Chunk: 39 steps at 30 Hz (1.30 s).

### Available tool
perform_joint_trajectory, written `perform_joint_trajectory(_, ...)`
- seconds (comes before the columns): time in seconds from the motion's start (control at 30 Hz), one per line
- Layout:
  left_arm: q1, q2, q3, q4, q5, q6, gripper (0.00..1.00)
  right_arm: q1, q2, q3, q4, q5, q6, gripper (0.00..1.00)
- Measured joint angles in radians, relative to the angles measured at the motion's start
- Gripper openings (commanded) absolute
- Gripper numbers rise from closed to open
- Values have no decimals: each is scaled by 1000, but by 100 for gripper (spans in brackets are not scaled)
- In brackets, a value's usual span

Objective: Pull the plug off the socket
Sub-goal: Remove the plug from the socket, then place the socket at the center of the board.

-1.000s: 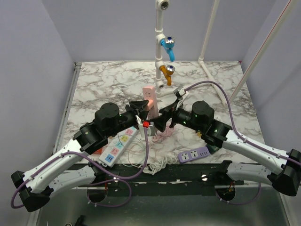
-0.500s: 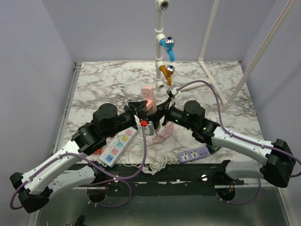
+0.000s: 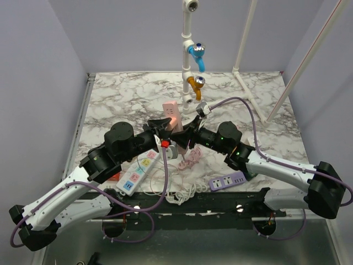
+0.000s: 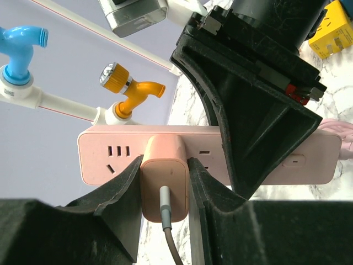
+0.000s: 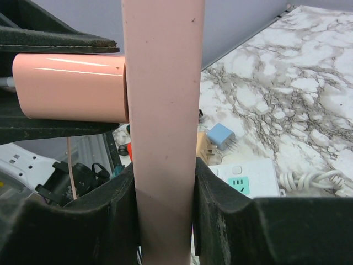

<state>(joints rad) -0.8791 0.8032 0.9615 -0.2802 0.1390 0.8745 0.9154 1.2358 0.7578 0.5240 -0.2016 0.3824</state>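
The rigid, slick plug (image 4: 164, 187) is pinched at its flat sides by the left gripper (image 4: 164, 164), the stiff socket strip (image 5: 162, 83) by the right gripper (image 5: 164, 168).

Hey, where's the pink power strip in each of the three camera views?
Top external: pink power strip, at the centre of the picture.
Left wrist: lying across the middle, left to right.
Right wrist: a vertical bar down the centre.
Shared landmark: the marble tabletop.
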Motion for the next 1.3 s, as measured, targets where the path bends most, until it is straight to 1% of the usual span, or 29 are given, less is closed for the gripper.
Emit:
perform_joint_trajectory(0.07,0,0,0,1,0,-1,0,0,0,-2,5,-1,2,3)
perform_joint_trajectory(0.1,0,0,0,1,0,-1,0,0,0,-2,5,-1,2,1)
perform_joint_trajectory(0.33,0,0,-4,3,5,-1,0,2,-2,10,-29,32,15,0)
perform_joint_trajectory(0.63,0,10,-14,11,7,0,0,34,-35,42,-177,156,38,0)
perform_joint_trajectory(0.77,0,23,-14,16,7,0,0,43,-50,42,-211,209,47,1)
perform_joint_trajectory(0.93,-3,26,-14,19,7,0,0,44,-58,41,-230,237,53,1)
perform_joint_trajectory(1.13,-14,-15,0,21,15,-1,0,-31,-50,29,-315,409,80,1)
perform_joint_trajectory(1.3,-16,-24,26,20,27,-5,0,-42,-44,17,-348,447,72,1)
